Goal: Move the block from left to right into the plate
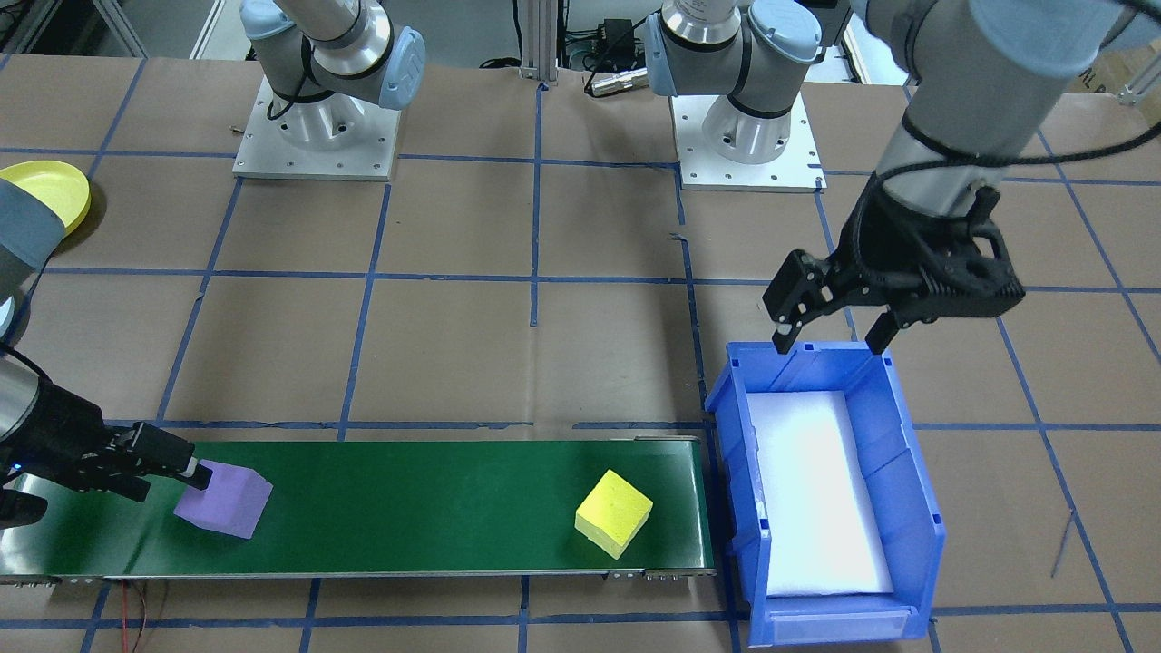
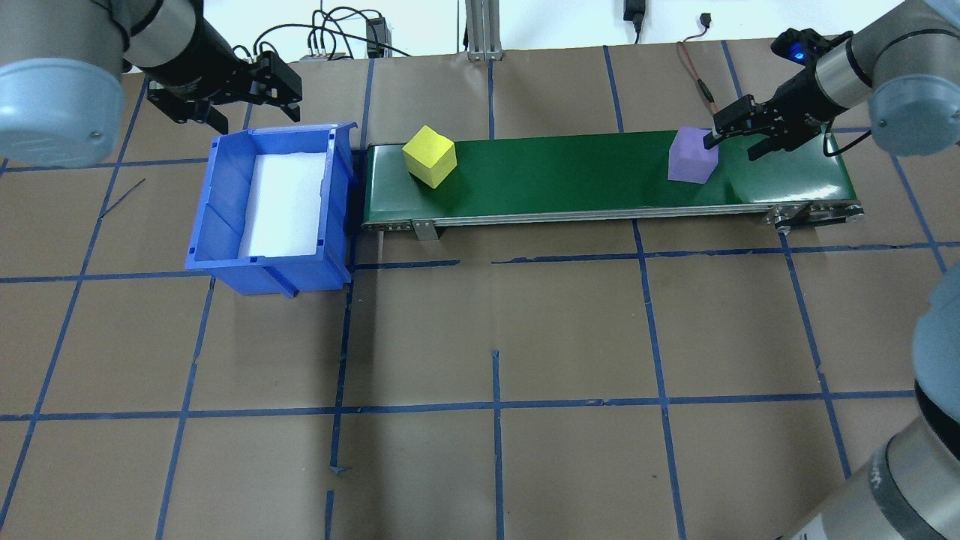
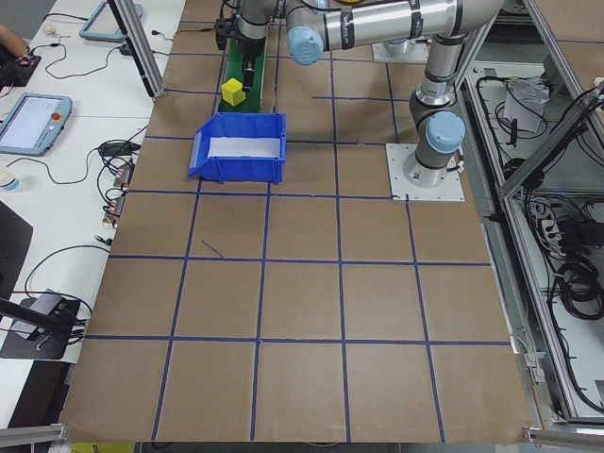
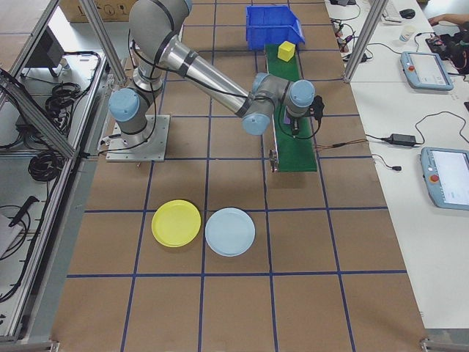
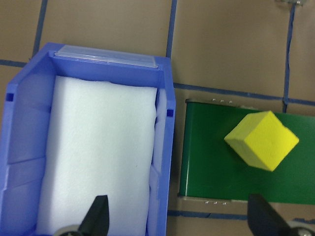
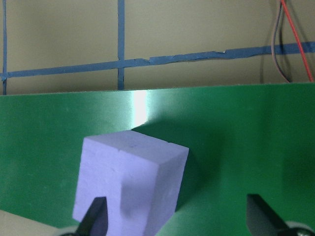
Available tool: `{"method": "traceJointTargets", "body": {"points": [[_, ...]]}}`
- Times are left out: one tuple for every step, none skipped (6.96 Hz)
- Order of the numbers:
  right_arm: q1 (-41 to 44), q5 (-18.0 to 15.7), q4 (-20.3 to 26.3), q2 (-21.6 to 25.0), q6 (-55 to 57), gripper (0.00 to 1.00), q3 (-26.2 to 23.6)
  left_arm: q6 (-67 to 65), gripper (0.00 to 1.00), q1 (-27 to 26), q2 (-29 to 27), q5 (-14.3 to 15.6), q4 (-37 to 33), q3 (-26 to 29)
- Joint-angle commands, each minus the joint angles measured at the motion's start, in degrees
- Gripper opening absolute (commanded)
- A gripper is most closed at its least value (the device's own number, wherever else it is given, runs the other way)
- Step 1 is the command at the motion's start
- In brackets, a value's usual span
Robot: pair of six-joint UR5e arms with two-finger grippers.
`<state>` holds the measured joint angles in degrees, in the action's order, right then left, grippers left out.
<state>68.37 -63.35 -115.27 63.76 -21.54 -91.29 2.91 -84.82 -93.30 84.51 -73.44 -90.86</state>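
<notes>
1. Front-facing view: the purple block (image 1: 224,498) sat at the belt's (image 1: 408,508) end on the robot's right, and the right tool (image 1: 172,472) stood spread, one finger touching the block's top edge. The yellow block (image 1: 614,512) lay near the belt's other end, just beside the blue bin (image 1: 907,508). The left tool (image 1: 830,331) hovered spread over the bin's far rim. A yellow plate (image 1: 50,190) peeked in at the worktop's (image 1: 453,345) edge.
2. Overhead view: the right tool (image 2: 731,139) was wide open against the purple block (image 2: 692,156), not pinching it. The left tool (image 2: 251,112) hung open behind the bin (image 2: 225,225).
3. Left-end view: bin (image 3: 238,160) and yellow block (image 3: 233,91) showed far off; the tools were too small to judge.
4. Right-end view: two plates lay side by side, yellow (image 4: 176,223) and pale blue (image 4: 230,232), well apart from the belt (image 4: 293,125).
5. Left wrist view: fingers (image 5: 97,216) spread over white padding in the bin (image 5: 167,162), the yellow block (image 5: 262,140) on the belt alongside.
6. Right wrist view: one finger (image 6: 95,218) overlapped the purple block's (image 6: 133,182) lower edge, the other (image 6: 263,216) stood clear over green belt.
</notes>
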Motion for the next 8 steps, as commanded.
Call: {"method": "traceJointTargets", "body": {"points": [[0.01, 2.79, -0.21, -0.21, 1.67, 1.00, -0.02, 4.39, 1.00, 0.01, 7.67, 5.01, -9.84, -0.28], [0.01, 2.97, -0.39, -0.30, 3.93, 1.00, -0.02, 4.47, 1.00, -0.17, 7.78, 5.40, -10.92, -1.67], [0.01, 3.49, -0.56, -1.08, 4.39, 1.00, -0.02, 4.47, 1.00, -0.35, 7.78, 5.31, -11.89, -1.69], [0.01, 2.98, -1.52, -2.66, 4.31, 1.00, 0.06, 4.65, 1.00, -0.17, 8.04, 5.22, -11.81, -0.99], [0.01, 1.67, -4.14, -4.50, 4.31, 1.00, 0.67, 4.82, 1.00, -0.17, 8.31, 5.31, -11.73, -0.81], [0.01, -4.09, -4.69, -4.78, 4.31, 0.97, 0.68, 4.82, 1.00, -0.43, 8.05, 5.49, -11.99, -1.94], [0.01, -7.63, -6.78, -4.44, 4.31, 0.69, 0.42, 4.13, 1.00, -0.52, 8.05, 4.62, -11.38, -1.95], [-0.07, -10.53, -6.98, -4.00, 3.53, 0.30, 0.59, 4.73, 1.00, -0.52, 7.70, 5.13, -11.03, -1.86]]}}
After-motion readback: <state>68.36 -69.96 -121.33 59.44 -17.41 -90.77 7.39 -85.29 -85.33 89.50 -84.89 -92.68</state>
